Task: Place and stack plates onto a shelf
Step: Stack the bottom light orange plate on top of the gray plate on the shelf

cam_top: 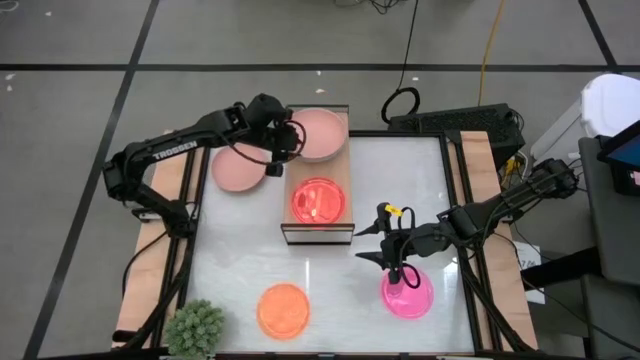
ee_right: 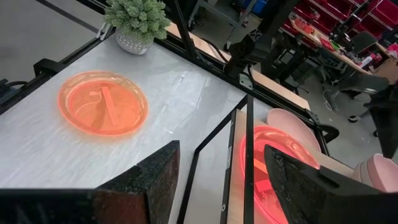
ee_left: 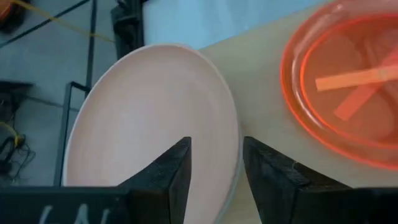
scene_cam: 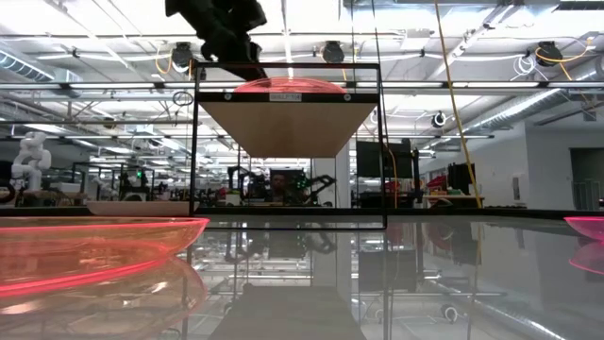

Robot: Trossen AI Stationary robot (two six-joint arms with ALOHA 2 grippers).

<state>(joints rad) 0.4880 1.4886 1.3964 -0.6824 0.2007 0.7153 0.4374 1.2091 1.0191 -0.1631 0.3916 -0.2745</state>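
Currently my left claw (cam_top: 285, 140) is at the far end of the shelf (cam_top: 340, 170), fingers (ee_left: 168, 177) parted around the near rim of a pale pink plate (cam_top: 320, 133); the rim runs through the gap between them, though I cannot tell whether either finger touches it. That plate lies on the shelf's far end, overhanging the edge. Just to the left of this claw, off the shelf, a second pink plate (cam_top: 238, 168) sits on the table (cam_top: 400, 180). Ahead of the claw on the board lies a clear red plate (cam_top: 319, 201), filling the shelf's near half.

Further left and nearer the front, a plant ball (cam_top: 195, 328) stands at the table corner, with an orange plate (cam_top: 283, 310) beside it.

On the right, my right claw (cam_top: 397, 275) hangs with fingers (ee_right: 146, 180) partly open, holding nothing, directly over the far rim of a hot pink plate (cam_top: 407, 295) lying flat on the table. The shelf stands left of this claw, a little apart.
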